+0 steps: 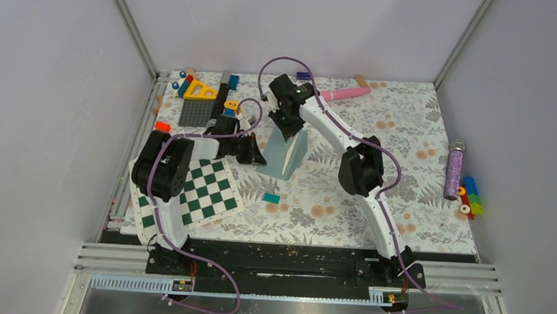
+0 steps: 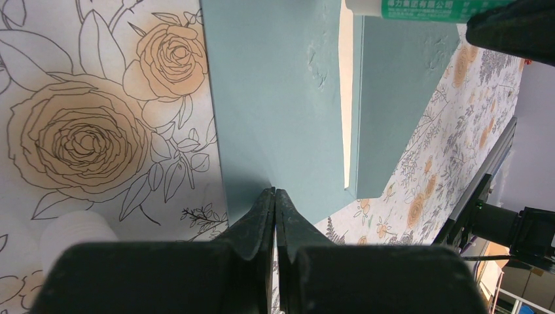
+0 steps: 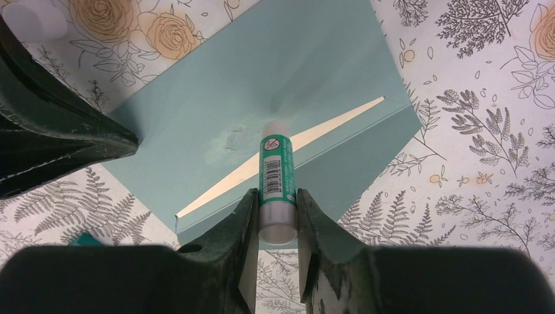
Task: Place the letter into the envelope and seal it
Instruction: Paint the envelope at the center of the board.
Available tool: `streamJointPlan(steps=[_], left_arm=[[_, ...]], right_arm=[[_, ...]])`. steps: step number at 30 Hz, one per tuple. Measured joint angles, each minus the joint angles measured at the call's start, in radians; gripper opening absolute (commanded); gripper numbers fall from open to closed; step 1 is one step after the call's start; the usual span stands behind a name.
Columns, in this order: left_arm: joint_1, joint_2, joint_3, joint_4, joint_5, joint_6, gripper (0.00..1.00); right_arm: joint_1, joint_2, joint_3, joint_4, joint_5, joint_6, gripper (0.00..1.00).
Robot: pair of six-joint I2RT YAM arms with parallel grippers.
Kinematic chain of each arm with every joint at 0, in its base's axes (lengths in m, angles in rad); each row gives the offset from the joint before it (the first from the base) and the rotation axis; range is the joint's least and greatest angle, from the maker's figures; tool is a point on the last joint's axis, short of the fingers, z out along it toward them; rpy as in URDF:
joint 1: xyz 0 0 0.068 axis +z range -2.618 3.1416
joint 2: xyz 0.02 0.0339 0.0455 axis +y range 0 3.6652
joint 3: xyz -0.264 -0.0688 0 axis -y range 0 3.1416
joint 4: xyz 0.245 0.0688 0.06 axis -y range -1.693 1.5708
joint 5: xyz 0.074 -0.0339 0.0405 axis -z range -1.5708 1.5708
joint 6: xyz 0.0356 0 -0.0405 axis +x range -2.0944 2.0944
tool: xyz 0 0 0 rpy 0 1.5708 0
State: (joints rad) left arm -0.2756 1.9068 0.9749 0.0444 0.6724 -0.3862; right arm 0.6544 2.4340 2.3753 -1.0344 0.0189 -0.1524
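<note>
Right gripper [image 3: 276, 196] clamped on a green-labelled white plastic glue stick [image 3: 275, 167], tip touching the flat teal paper envelope [image 3: 262, 65] just beside its mouth. Thin cream paper letter [image 3: 340, 118] shows as a strip in that mouth. Left gripper [image 2: 275, 196] jaws together, tips at the envelope edge on the floral-print table [image 2: 78, 131]; can't tell if paper is pinched.

Floral table [image 1: 421, 136]: envelope [image 1: 294, 154], checkerboard [image 1: 202, 192], teal block [image 1: 271, 198], pink stick [image 1: 345, 93], purple tube [image 1: 453, 171] on it.
</note>
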Motion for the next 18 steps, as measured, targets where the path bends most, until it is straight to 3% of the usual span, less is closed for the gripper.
streamJointPlan(steps=[18], left_arm=[[0.0, 0.0, 0.0, 0.0, 0.0, 0.0, 0.0]], right_arm=[[-0.001, 0.01, -0.032, 0.008, 0.024, -0.016, 0.0]])
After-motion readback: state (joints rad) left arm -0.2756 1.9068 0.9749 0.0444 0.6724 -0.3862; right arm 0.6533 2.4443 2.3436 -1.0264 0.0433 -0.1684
